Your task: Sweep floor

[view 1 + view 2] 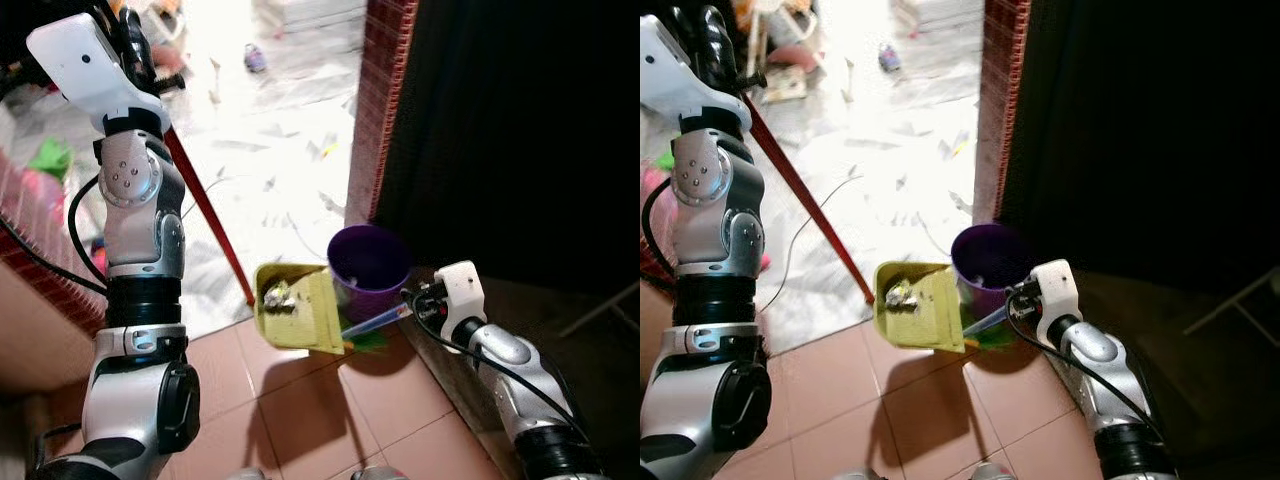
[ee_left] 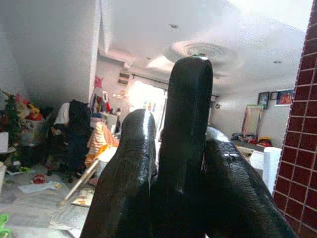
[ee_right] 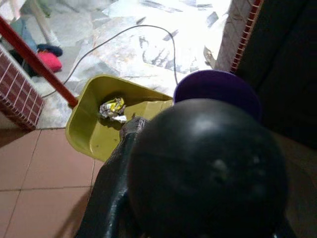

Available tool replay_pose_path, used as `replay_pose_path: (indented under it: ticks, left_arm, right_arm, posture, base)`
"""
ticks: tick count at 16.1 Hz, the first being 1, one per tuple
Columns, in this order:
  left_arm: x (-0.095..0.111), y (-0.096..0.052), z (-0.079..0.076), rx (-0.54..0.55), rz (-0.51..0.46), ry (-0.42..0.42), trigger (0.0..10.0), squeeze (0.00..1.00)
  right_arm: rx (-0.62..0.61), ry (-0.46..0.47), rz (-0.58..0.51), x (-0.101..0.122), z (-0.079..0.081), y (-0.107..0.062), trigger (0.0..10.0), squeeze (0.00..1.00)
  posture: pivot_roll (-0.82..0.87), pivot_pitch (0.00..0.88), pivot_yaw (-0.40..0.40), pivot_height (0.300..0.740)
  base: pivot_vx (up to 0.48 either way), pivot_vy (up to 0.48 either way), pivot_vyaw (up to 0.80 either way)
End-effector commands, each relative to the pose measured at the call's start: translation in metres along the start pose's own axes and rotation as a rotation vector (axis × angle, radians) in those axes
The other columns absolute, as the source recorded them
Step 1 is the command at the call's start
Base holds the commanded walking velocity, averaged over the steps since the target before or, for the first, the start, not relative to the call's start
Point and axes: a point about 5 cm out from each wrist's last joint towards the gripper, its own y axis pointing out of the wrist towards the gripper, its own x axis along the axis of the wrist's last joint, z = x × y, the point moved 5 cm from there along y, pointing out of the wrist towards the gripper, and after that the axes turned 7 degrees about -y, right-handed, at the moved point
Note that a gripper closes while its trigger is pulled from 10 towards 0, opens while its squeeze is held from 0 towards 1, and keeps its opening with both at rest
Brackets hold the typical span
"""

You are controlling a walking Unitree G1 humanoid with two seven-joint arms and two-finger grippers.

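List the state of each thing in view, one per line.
Dustpan: tilted beside the bin, held by its handle, crumpled wrapper inside.
Bin: upright, open.
Red stick: slanted, its top at the left hand.
Right hand: gripping the blue broom handle.

— Where are you?

— A lived-in home. Past my fingers (image 2: 188,148) I see a white ceiling (image 2: 208,29) with a round plaster medallion (image 2: 203,49), framed pictures (image 2: 277,97) on the wall, and a room heaped with clothes (image 2: 101,139) and toys (image 2: 25,111).

— And underfoot?

— Terracotta tiles (image 1: 290,400) meeting a pale marble floor (image 1: 270,150) scattered with litter, red brick pillars (image 1: 385,100), a cable (image 3: 138,34) trailing across the floor.
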Motion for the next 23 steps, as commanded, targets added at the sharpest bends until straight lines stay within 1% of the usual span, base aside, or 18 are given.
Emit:
replay_pose_path:
  ticks: [1, 2, 3, 5, 6, 7, 8, 9, 10, 11, 12, 14, 16, 17, 18, 19, 23]
  left_arm:
    - [0.027, 0.009, -0.012, -0.021, -0.099, -0.065, 10.0, 0.0]
    - [0.016, 0.007, -0.015, -0.02, -0.054, -0.058, 10.0, 0.0]
    - [0.013, 0.007, -0.016, -0.021, -0.044, -0.055, 10.0, 0.0]
    - [-0.001, -0.002, -0.018, -0.034, 0.011, -0.036, 10.0, 0.0]
    - [-0.013, -0.011, -0.019, -0.04, 0.054, -0.044, 10.0, 0.0]
    - [-0.018, -0.017, -0.019, -0.046, 0.073, -0.045, 10.0, 0.0]
    - [-0.033, -0.032, -0.019, -0.053, 0.126, -0.037, 10.0, 0.0]
    - [-0.044, -0.042, -0.017, -0.05, 0.167, -0.043, 10.0, 0.0]
    - [-0.052, -0.05, -0.015, -0.052, 0.192, -0.036, 10.0, 0.0]
    - [-0.057, -0.055, -0.014, -0.051, 0.211, -0.03, 10.0, 0.0]
    - [-0.064, -0.062, -0.013, -0.049, 0.242, -0.031, 10.0, 0.0]
    - [-0.075, -0.072, -0.011, -0.061, 0.279, -0.008, 10.0, 0.0]
    - [-0.091, -0.087, -0.009, -0.078, 0.34, 0.01, 10.0, 0.0]
    - [-0.095, -0.091, -0.008, -0.08, 0.359, 0.012, 10.0, 0.0]
    - [-0.105, -0.101, -0.006, -0.082, 0.396, 0.017, 10.0, 0.0]
    - [-0.111, -0.108, -0.006, -0.085, 0.417, 0.021, 10.0, 0.0]
    - [-0.118, -0.119, -0.01, -0.101, 0.449, 0.02, 10.0, 0.0]
  right_arm:
    - [0.001, 0.04, 0.107, -0.028, 0.005, -0.001, 10.0, 0.0]
    - [0.006, 0.046, 0.113, -0.031, 0.013, 0.001, 10.0, 0.0]
    - [0.005, 0.047, 0.115, -0.033, 0.014, 0.001, 10.0, 0.0]
    - [0.015, 0.031, 0.131, -0.038, 0.024, 0.002, 10.0, 0.0]
    - [0.018, 0.014, 0.139, -0.039, 0.025, 0.003, 10.0, 0.0]
    - [0.015, 0.017, 0.141, -0.039, 0.025, 0.004, 10.0, 0.0]
    - [0.013, 0.023, 0.141, -0.038, 0.024, 0.005, 10.0, 0.0]
    - [0.014, 0.024, 0.143, -0.039, 0.025, 0.006, 10.0, 0.0]
    - [0.016, 0.025, 0.149, -0.04, 0.026, 0.006, 10.0, 0.0]
    - [0.02, 0.024, 0.156, -0.041, 0.026, 0.006, 10.0, 0.0]
    - [0.022, 0.021, 0.162, -0.042, 0.028, 0.007, 10.0, 0.0]
    - [0.03, 0.024, 0.182, -0.045, 0.03, 0.007, 10.0, 0.0]
    - [0.047, 0.02, 0.188, -0.045, 0.034, 0.007, 10.0, 0.0]
    - [0.049, 0.027, 0.192, -0.045, 0.035, 0.007, 10.0, 0.0]
    - [0.055, 0.024, 0.208, -0.046, 0.038, 0.007, 10.0, 0.0]
    - [0.06, 0.023, 0.209, -0.046, 0.04, 0.007, 10.0, 0.0]
    - [0.051, 0.018, 0.228, -0.05, 0.038, 0.006, 10.0, 0.0]
  posture:
    - [-0.18, 0.0, 0.078, 0.74]
    - [-0.17, 0.0, 0.076, 0.74]
    - [-0.17, 0.0, 0.076, 0.74]
    - [-0.16, 0.0, 0.073, 0.74]
    - [-0.15, 0.0, 0.072, 0.74]
    - [-0.15, 0.0, 0.072, 0.74]
    - [-0.14, 0.0, 0.07, 0.74]
    - [-0.14, 0.0, 0.068, 0.74]
    - [-0.13, 0.0, 0.067, 0.74]
    - [-0.13, 0.0, 0.067, 0.74]
    - [-0.13, 0.0, 0.066, 0.74]
    - [-0.13, 0.0, 0.069, 0.74]
    - [-0.12, 0.0, 0.075, 0.74]
    - [-0.12, 0.0, 0.075, 0.74]
    - [-0.13, 0.0, 0.079, 0.74]
    - [-0.13, 0.0, 0.08, 0.74]
    - [-0.13, 0.0, 0.079, 0.74]
  base:
    - [0.0, 0.0, -0.8]
    - [0.0, 0.0, -0.64]
    - [0.0, 0.0, -0.64]
    - [0.0, 0.0, 0.0]
    - [0.0, 0.0, 0.0]
    - [0.0, 0.0, 0.0]
    - [0.0, 0.0, 0.0]
    - [0.0, 0.0, 0.0]
    - [0.0, 0.0, 0.0]
    - [0.0, 0.266, 0.0]
    - [0.0, 0.442, 0.0]
    - [0.0, 0.48, 0.0]
    - [0.0, 0.48, 0.0]
    - [0.0, 0.48, 0.0]
    - [0.0, 0.48, 0.0]
    - [0.0, 0.48, 0.0]
    - [0.0, 0.48, 0.0]
